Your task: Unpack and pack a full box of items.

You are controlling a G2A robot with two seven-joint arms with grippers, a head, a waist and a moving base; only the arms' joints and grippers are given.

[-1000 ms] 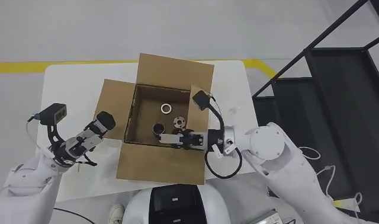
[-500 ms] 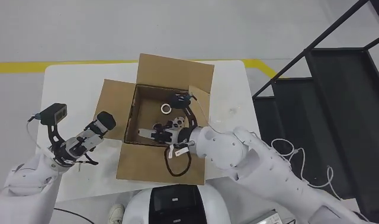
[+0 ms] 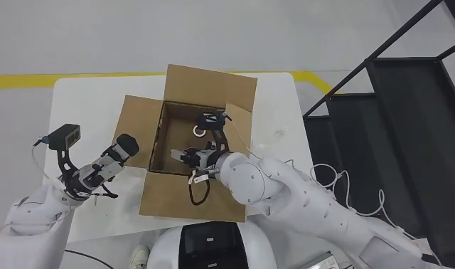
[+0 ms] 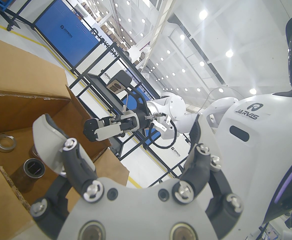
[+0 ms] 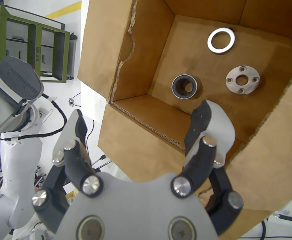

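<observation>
**Both fingers open, parts in box**

Right fingers (image 5: 211,126) spread wide, empty, above box (image 3: 206,80) near wall. Left fingers (image 4: 48,138) spread, empty, beside left flap, over desk (image 3: 78,105). Ring (image 5: 221,40), flange (image 5: 242,79), bearing (image 5: 184,86) lie apart on box floor.

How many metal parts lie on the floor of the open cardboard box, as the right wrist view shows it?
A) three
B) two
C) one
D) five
A: on the floor of the cardboard box lie a flat ring, a round flange with holes and a bearing, each apart from the others.
</observation>
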